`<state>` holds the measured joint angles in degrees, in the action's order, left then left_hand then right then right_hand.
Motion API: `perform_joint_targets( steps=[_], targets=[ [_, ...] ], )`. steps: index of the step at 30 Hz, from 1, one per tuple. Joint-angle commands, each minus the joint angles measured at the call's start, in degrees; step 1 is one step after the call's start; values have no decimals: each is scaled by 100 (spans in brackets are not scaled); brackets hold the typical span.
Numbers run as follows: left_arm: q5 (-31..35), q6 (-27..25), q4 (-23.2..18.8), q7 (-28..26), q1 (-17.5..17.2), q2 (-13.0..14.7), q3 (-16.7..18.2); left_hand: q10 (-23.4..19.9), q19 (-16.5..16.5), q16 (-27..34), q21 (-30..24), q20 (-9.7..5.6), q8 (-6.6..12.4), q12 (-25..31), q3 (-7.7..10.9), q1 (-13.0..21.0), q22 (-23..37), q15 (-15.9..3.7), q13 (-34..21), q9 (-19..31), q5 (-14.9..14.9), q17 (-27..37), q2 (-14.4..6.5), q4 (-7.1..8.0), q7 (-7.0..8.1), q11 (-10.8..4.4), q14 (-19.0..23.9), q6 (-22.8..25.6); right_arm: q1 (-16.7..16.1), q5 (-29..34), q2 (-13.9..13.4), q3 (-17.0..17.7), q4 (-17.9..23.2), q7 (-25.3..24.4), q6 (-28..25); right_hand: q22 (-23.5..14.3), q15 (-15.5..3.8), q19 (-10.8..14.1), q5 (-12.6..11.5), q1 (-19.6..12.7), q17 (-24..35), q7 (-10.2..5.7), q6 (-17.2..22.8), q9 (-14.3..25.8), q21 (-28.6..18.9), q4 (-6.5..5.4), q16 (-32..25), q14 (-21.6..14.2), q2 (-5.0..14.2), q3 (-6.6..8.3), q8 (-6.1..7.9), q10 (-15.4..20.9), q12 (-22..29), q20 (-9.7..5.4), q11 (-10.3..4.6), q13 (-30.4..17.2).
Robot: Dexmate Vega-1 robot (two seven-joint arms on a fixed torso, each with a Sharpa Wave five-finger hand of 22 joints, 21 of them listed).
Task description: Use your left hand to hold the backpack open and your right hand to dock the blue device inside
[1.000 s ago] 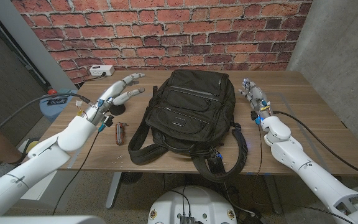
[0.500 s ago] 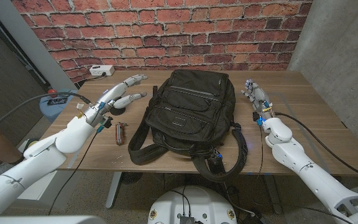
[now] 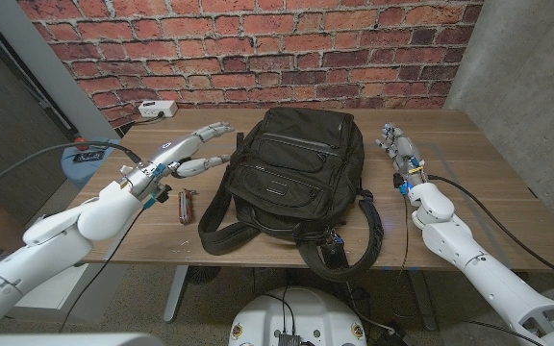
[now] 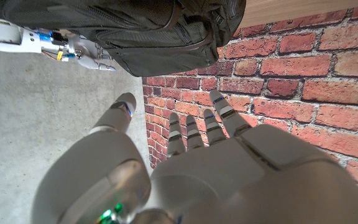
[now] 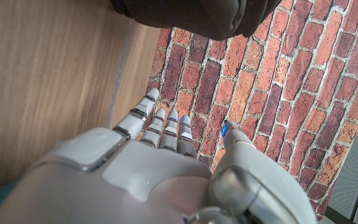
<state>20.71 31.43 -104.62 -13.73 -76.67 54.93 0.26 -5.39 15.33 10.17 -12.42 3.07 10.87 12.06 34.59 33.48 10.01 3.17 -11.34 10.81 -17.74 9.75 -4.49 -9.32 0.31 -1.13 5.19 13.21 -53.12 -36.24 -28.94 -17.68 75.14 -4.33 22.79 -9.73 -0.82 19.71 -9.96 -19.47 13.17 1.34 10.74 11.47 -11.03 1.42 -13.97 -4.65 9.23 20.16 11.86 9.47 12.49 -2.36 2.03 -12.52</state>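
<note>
On the backpack (image 3: 291, 173), no readable label

The backpack (image 3: 291, 178) between the two hands is matt black woven cloth, with webbing straps. The left hand (image 3: 186, 152) and right hand (image 3: 399, 152) have smooth, slightly glossy pale plastic shells with darker joints. The table (image 3: 479, 183) under them is smooth wood with visible grain. Beyond the fingertips, the wall (image 3: 258, 48) is rough red brick. Near the left hand lies a small dark reddish item (image 3: 185, 205), finish unclear.
</note>
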Motion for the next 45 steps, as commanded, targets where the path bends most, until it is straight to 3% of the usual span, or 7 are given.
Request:
perform_joint_targets(
  steps=[1,21,31,45],
  targets=[
    [846,74,-178,-315,-228,-18,279,-17,15,-4,14,-60,51,9,-33,23,13,-17,-19,14,25,26,30,-6,-10,-38,-31,77,-28,-46,9,60,-25,28,81,-20,43,30,-14,-37,23,1,-34,12,-27,49,6,-19,-4,9,-17,-20,-23,-108,16,0],
    [1810,154,-519,-709,-1098,-337,1113,-47,66,16,18,-123,89,29,-88,47,15,-61,-31,41,115,24,67,-15,-74,-59,-15,171,-137,-133,-34,168,79,-32,64,-20,56,22,-15,-35,26,12,-67,12,-25,59,16,2,5,7,-28,-51,-38,-114,40,1],
    [2385,240,-512,-1203,-1183,-497,1206,-85,71,18,26,-141,80,49,-92,78,16,-76,-40,56,149,24,58,-20,-75,-92,-16,149,-171,-216,-10,230,68,0,131,-20,58,18,-15,-37,27,24,-87,13,-24,68,22,12,6,7,-34,-74,-46,-117,64,1],
    [2872,113,-613,-1471,-1382,-439,1335,39,-5,-9,75,-186,3,13,-113,150,18,-73,-65,79,234,27,85,-38,-69,-130,-126,-115,-293,-282,-36,342,147,-52,193,-20,54,13,-15,-33,31,28,-95,13,-23,73,24,16,12,5,-33,-81,-48,-119,71,1]
  ],
)
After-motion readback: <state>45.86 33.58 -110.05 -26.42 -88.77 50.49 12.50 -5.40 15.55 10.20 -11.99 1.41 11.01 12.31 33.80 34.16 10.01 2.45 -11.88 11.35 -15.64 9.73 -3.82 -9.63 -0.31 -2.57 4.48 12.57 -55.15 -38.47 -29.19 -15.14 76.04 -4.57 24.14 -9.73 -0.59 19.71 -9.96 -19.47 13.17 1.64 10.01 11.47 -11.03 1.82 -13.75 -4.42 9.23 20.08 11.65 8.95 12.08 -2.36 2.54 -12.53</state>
